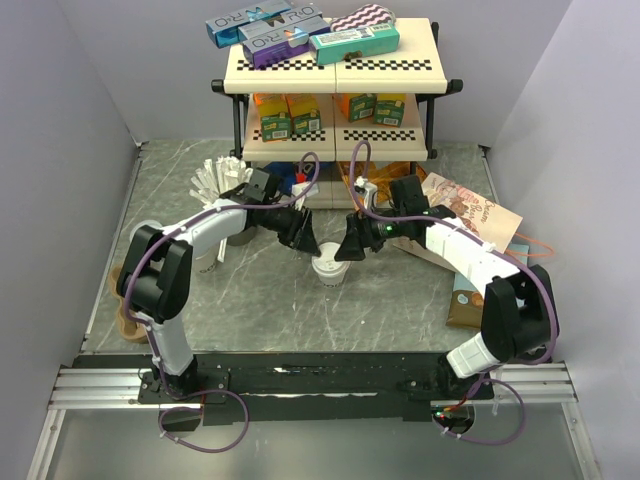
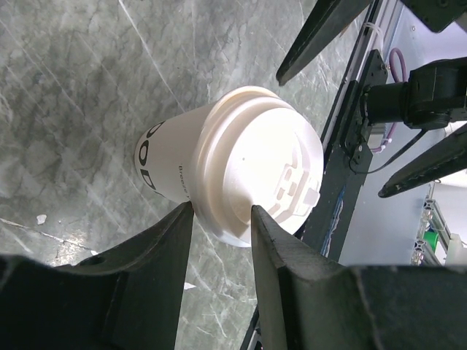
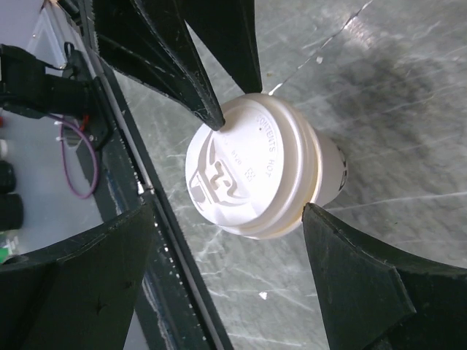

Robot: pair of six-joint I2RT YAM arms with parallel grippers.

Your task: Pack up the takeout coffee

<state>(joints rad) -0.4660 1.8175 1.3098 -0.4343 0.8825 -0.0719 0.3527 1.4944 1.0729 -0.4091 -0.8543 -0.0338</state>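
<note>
Reading left to right in the top view: a dark cup (image 1: 232,180) of white sticks stands at back left, near the foot of the shelf (image 1: 290,70).

The left gripper (image 1: 302,240) points down at the far-left rim of the takeout coffee (image 1: 330,268). Its fingers (image 2: 171,240) are about half apart. They straddle a short arc of the lid (image 3: 244,175), which is wider than their gap. One tip touches the lid's rim in the right wrist view. Whether they pinch anything cannot be told.

The takeout coffee stands upright at mid-table between the two grippers, with the white lid seated on it.
- Raised lettering on the lid reads "CONTENTS HOT".
- The cup wall carries bold dark letters, cut off by the curve, and a small line beginning "Bre"; the rest is unreadable.

The right gripper (image 1: 352,245) is spread wide. Its fingers (image 3: 365,284) are at the far-right rim of the lid.

At right lies a printed paper bag (image 1: 470,215); its script is too small to read.

Shelf:
- The blue boxes (image 1: 270,35) on top show large letters ending "RO".
- The green and orange cartons (image 1: 290,115) below are illegible.

Edges:
- The grey marbled tabletop (image 1: 300,315) shows bare from the cup's near side to the base rail (image 1: 320,375).
- The shelf is close behind the cup.
- The walls are well apart on both sides.
</note>
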